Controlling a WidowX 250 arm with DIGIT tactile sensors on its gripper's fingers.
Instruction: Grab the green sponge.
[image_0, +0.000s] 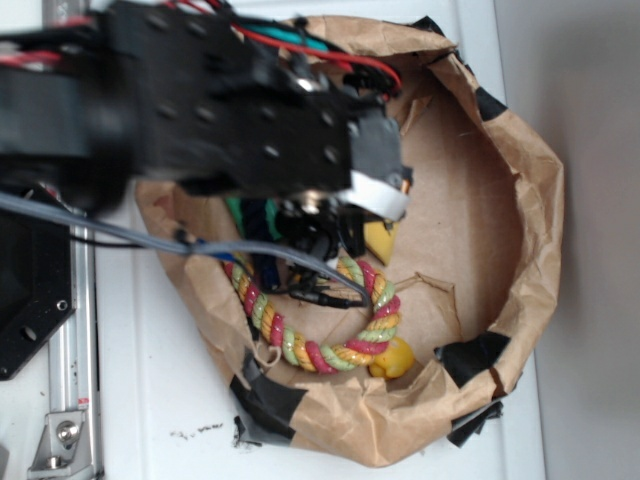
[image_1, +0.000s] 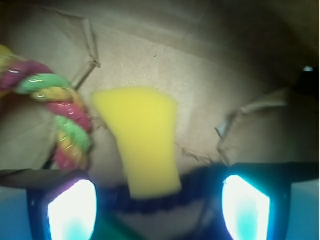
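Green sponge (image_0: 236, 211) shows only as a sliver under the black arm, at the left of the brown paper basket (image_0: 520, 200). The gripper (image_1: 159, 207) hangs over it, pads (image_1: 245, 207) spread wide, gripping nothing (a green corner peeks between them). Just right lies the yellow sponge (image_1: 144, 145), with the rope (image_0: 330, 350) nearer.

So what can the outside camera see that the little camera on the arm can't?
Only the outside view shows the whole paper bowl, the robot arm and the white table. Only the arm camera shows the whole yellow sponge and the glowing fingertips, standing apart. Both show the rope.
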